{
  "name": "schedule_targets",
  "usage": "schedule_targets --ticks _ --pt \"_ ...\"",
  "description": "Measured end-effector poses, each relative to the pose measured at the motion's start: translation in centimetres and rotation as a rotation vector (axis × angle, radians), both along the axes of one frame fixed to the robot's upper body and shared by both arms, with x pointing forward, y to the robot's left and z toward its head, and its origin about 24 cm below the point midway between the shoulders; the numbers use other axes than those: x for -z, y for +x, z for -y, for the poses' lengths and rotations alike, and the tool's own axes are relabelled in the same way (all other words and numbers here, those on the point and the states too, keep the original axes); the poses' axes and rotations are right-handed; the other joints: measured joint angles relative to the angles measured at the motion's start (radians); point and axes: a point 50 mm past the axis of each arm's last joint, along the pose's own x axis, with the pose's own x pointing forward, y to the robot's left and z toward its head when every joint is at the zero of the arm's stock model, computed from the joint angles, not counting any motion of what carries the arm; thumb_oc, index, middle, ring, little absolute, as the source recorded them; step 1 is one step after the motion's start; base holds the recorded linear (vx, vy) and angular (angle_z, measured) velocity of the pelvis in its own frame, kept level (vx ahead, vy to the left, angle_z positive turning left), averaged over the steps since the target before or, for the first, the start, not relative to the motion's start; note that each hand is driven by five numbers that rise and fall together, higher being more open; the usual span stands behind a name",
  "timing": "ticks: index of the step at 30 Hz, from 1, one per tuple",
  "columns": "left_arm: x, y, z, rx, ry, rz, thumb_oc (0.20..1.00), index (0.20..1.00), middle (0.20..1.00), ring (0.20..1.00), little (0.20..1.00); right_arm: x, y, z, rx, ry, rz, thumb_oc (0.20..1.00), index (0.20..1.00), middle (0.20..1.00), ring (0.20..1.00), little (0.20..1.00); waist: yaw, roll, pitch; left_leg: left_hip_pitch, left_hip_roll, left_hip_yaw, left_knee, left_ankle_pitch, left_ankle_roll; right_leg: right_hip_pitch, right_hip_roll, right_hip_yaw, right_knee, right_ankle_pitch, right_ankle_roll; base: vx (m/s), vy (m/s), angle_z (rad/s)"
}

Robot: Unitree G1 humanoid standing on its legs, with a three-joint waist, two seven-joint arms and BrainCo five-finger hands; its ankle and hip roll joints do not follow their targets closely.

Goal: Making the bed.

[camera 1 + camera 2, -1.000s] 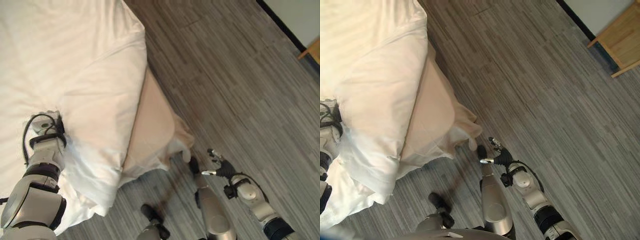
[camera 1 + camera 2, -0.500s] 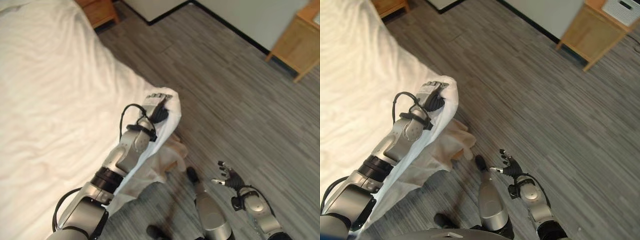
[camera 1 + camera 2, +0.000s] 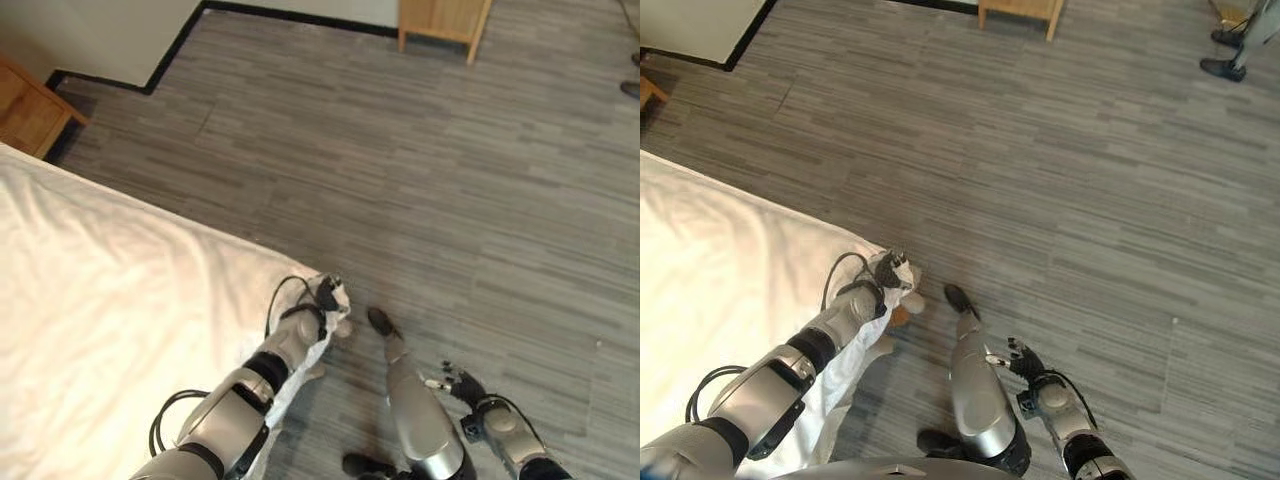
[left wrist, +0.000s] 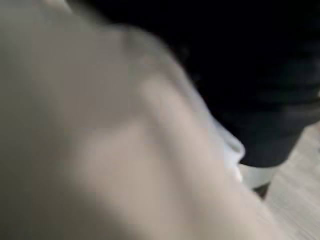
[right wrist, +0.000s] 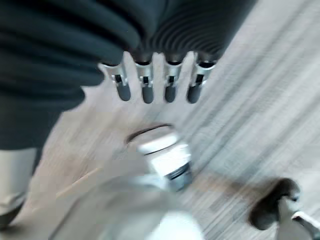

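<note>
One bed (image 3: 90, 300), two wooden furniture pieces (image 3: 440, 20), one person's shoes (image 3: 1222, 68).

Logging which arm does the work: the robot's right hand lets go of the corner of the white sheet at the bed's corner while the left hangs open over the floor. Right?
Not quite: the hands are swapped. In the right eye view the left hand lets go of the corner of the white sheet at the bed's corner, while the right hand hangs open over the grey floor.

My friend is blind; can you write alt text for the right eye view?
The robot's left hand lets go of the corner of a white sheet at the bed's edge, above grey plank flooring. Its right hand hangs low, fingers relaxed, holding nothing.
</note>
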Motion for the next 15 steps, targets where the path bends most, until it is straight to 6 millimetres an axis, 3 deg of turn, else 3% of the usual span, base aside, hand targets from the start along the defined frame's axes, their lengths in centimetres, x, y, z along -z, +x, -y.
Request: schedule_targets --ticks 4,5,6,7,8,10,12,15 --pt "-1.4 -0.5 3.5 -0.042 -0.325 0.046 1.000 1.000 1.000 1.000 1.000 -1.1 1.4 -0.6 -0.013 -0.037 0.084 1.000 1.000 1.000 1.000 1.000 0.025 -0.001 -0.001 -0.001 0.009 -0.039 0.008 0.000 0.000 0.008 -0.009 -0.014 0.006 0.031 -0.016 0.01 -0.064 0.18" --pt "-3.6 -0.6 5.8 -0.015 -0.531 0.105 1.000 1.000 1.000 1.000 1.000 -2.2 2.5 -0.8 -0.003 -0.040 0.164 1.000 1.000 1.000 1.000 1.000 0.039 -0.004 0.000 -0.014 0.017 -0.062 0.008 0.004 0.004 0.009 -0.014 -0.028 0.004 0.032 -0.017 0.00 -0.149 0.26" --pt "-5.4 -0.6 6.4 -0.009 -0.663 0.138 1.000 1.000 1.000 1.000 1.000 -2.8 3.1 -0.9 -0.002 -0.052 0.203 1.000 1.000 1.000 1.000 1.000 0.054 -0.008 0.003 -0.019 0.023 -0.067 0.009 0.009 -0.004 0.013 -0.022 -0.042 0.004 0.032 -0.018 0.02 -0.180 0.53" --pt "-9.5 -0.8 7.5 0.052 -0.884 0.230 1.000 1.000 1.000 1.000 1.000 -3.6 3.5 -0.6 -0.014 -0.097 0.254 1.000 1.000 1.000 1.000 1.000 0.066 -0.023 0.013 -0.018 0.036 -0.105 0.012 0.021 -0.005 0.041 -0.033 -0.074 0.001 0.034 -0.023 0.02 -0.111 0.73" --pt "-12.2 -1.1 8.2 0.112 -1.015 0.301 1.000 1.000 1.000 1.000 1.000 -3.7 3.1 -0.2 -0.025 -0.131 0.268 1.000 1.000 1.000 1.000 1.000 0.069 -0.030 0.013 -0.015 0.041 -0.136 0.014 0.026 -0.004 0.062 -0.035 -0.102 -0.001 0.028 -0.024 0.01 -0.077 0.85" --pt "-16.9 -1.1 8.2 0.191 -1.203 0.442 1.000 1.000 1.000 1.000 1.000 -4.6 3.4 0.5 -0.056 -0.201 0.318 1.000 1.000 1.000 1.000 1.000 0.107 -0.056 0.007 0.005 0.064 -0.171 0.012 0.033 -0.007 0.107 -0.032 -0.141 -0.006 0.019 -0.026 0.05 -0.091 0.55" --pt "-19.2 -1.0 7.7 0.209 -1.286 0.505 1.000 1.000 1.000 1.000 1.000 -5.6 4.1 0.6 -0.111 -0.254 0.366 1.000 1.000 1.000 1.000 1.000 0.123 -0.075 0.001 0.011 0.076 -0.178 0.010 0.033 -0.008 0.122 -0.034 -0.161 -0.006 0.013 -0.034 0.05 -0.102 0.30" --pt "-22.6 -1.1 6.4 0.252 -1.359 0.603 1.000 1.000 1.000 1.000 1.000 -8.9 6.1 0.7 -0.144 -0.317 0.513 1.000 1.000 1.000 1.000 1.000 0.153 -0.119 -0.023 0.018 0.101 -0.224 0.008 0.045 -0.007 0.167 -0.036 -0.204 -0.021 0.014 -0.036 0.04 -0.054 0.37"
